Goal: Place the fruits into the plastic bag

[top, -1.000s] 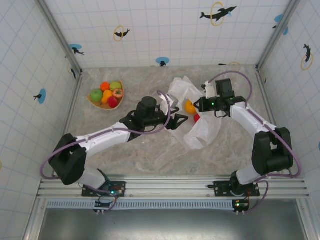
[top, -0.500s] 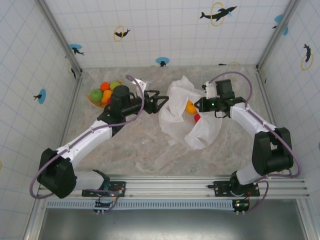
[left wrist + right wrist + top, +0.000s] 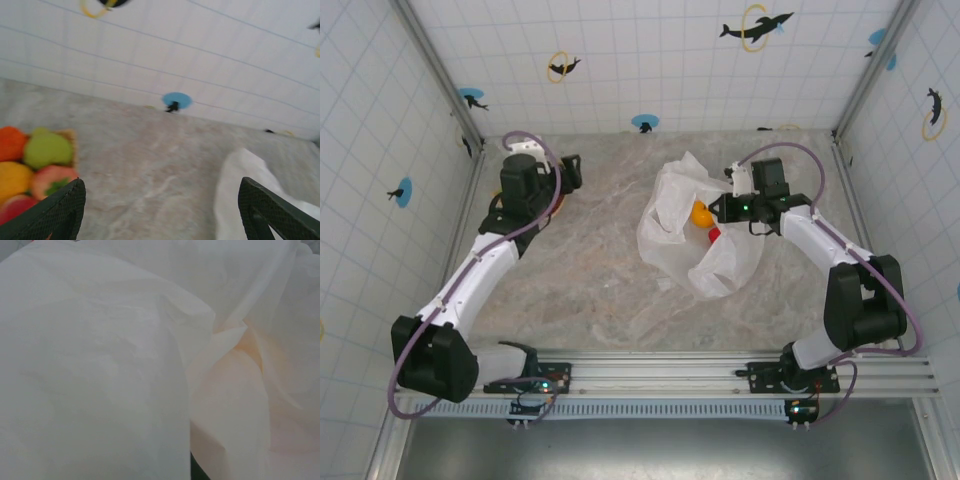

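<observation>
The left fingers [image 3: 60,212] stand open and empty near the fruits [image 3: 46,150] in the tray [image 3: 70,136]. The right fingers [image 3: 719,209] grip the plastic bag [image 3: 670,228].

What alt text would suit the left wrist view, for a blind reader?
The open left claw frames a marble table, with toy fruits at the left and the white plastic bag at the right. A tiled wall stands behind.
</observation>
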Robot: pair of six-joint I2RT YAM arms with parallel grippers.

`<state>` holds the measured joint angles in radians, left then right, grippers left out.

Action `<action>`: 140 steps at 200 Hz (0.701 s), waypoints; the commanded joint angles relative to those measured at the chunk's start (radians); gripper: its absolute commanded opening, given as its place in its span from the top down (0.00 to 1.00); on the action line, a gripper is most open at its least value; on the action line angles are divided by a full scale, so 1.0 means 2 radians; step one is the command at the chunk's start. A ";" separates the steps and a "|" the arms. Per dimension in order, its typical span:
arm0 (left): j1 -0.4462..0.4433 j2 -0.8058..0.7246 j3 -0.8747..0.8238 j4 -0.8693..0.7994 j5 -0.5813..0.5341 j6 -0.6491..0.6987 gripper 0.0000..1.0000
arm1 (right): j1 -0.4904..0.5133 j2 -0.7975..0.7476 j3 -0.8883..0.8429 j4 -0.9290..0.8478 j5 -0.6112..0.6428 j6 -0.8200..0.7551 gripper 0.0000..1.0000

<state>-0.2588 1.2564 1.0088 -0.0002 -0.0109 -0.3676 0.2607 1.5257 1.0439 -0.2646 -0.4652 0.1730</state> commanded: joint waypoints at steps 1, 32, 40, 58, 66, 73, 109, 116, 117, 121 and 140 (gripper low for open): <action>0.020 -0.004 0.015 -0.031 -0.060 0.000 0.19 | -0.002 -0.014 -0.006 0.012 0.001 0.003 1.00; 0.053 0.014 0.021 -0.029 -0.076 -0.005 0.18 | -0.002 -0.015 -0.004 0.015 -0.001 0.008 1.00; 0.062 0.023 0.024 -0.029 -0.076 -0.009 0.17 | -0.002 -0.014 -0.004 0.015 -0.002 0.010 1.00; 0.082 0.044 0.033 -0.027 -0.066 -0.018 0.17 | -0.002 -0.014 -0.003 0.016 -0.003 0.012 1.00; 0.088 0.054 0.038 -0.029 -0.064 -0.021 0.17 | -0.002 -0.014 -0.003 0.015 -0.003 0.014 1.00; 0.093 0.064 0.043 -0.031 -0.063 -0.022 0.17 | -0.002 -0.014 -0.002 0.015 -0.003 0.015 1.00; 0.110 0.113 0.074 -0.042 -0.058 -0.024 0.17 | -0.001 -0.014 0.003 0.012 -0.005 0.018 1.00; 0.113 0.123 0.081 -0.044 -0.055 -0.023 0.17 | -0.001 -0.014 0.003 0.010 -0.005 0.019 1.00; 0.113 0.125 0.081 -0.045 -0.055 -0.023 0.17 | -0.001 -0.014 0.003 0.011 -0.005 0.019 1.00; 0.114 0.130 0.085 -0.046 -0.054 -0.022 0.17 | -0.001 -0.014 0.004 0.010 -0.005 0.019 1.00; 0.118 0.157 0.105 -0.057 -0.054 -0.015 0.17 | 0.001 -0.013 0.005 0.011 -0.005 0.020 1.00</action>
<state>-0.0376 1.5154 1.1526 -0.0753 -0.1230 -0.4011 0.2607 1.5261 1.0439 -0.2596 -0.4690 0.2043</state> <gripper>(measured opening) 0.829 0.048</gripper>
